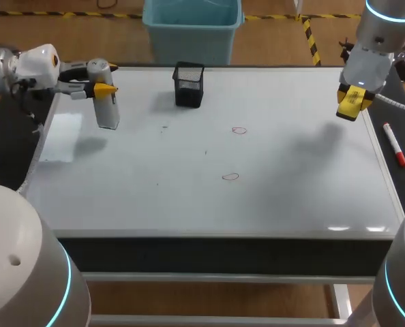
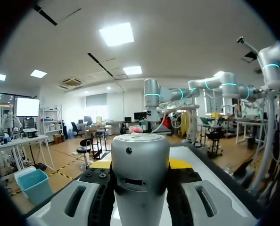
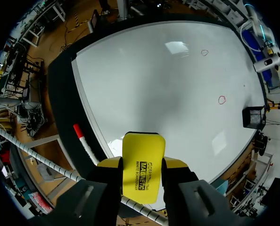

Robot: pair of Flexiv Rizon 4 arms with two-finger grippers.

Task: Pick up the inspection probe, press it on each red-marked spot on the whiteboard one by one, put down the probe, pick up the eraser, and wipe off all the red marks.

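The whiteboard (image 1: 291, 197) covers the table and carries two small red marks (image 1: 238, 130) (image 1: 230, 177). Above its far left corner, my left gripper (image 1: 104, 89) is shut on the inspection probe (image 1: 108, 109), a pale grey cylinder hanging tip down over the board. In the left wrist view the probe (image 2: 140, 169) fills the gap between the fingers (image 2: 100, 164). My right gripper (image 1: 353, 102) hovers over the far right edge, shut on the yellow eraser (image 1: 351, 101). The right wrist view shows the eraser (image 3: 144, 165) clamped between both fingers, with the red marks (image 3: 204, 52) (image 3: 221, 100) well ahead.
A black mesh pen holder (image 1: 189, 84) stands at the board's far middle. A red marker (image 1: 394, 144) lies on the dark strip right of the board, below my right gripper (image 3: 83, 141). A pale rectangular patch (image 1: 61, 136) lies near the left edge.
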